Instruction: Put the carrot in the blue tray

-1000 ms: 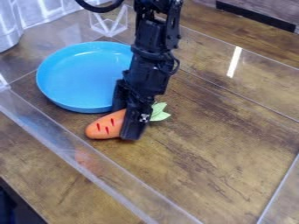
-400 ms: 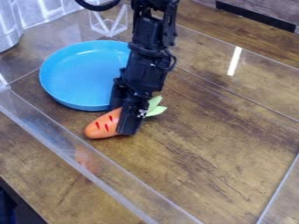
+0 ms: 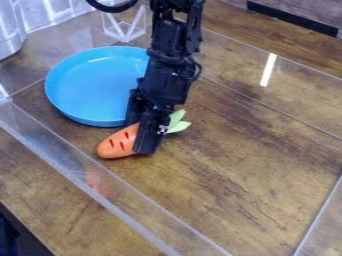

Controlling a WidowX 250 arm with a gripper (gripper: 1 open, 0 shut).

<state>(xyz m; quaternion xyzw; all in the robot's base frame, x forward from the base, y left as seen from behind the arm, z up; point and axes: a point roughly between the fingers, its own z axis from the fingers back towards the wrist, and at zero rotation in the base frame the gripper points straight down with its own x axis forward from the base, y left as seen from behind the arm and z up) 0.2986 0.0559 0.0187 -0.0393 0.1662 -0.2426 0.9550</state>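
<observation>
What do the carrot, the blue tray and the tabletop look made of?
Carrot: probably soft plush or foam, matte orange with dark red stripes.
Blue tray: seemingly smooth plastic, uniform colour with slight sheen.
Tabletop: dark wood grain, apparently bare, with clear upright panels around it giving the reflections.

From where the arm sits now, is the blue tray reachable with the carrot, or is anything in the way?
Probably yes. The end effector is shut on the carrot, down at the wooden table, and the blue tray lies right beside it, empty, with only a low rim and nothing between.
</observation>
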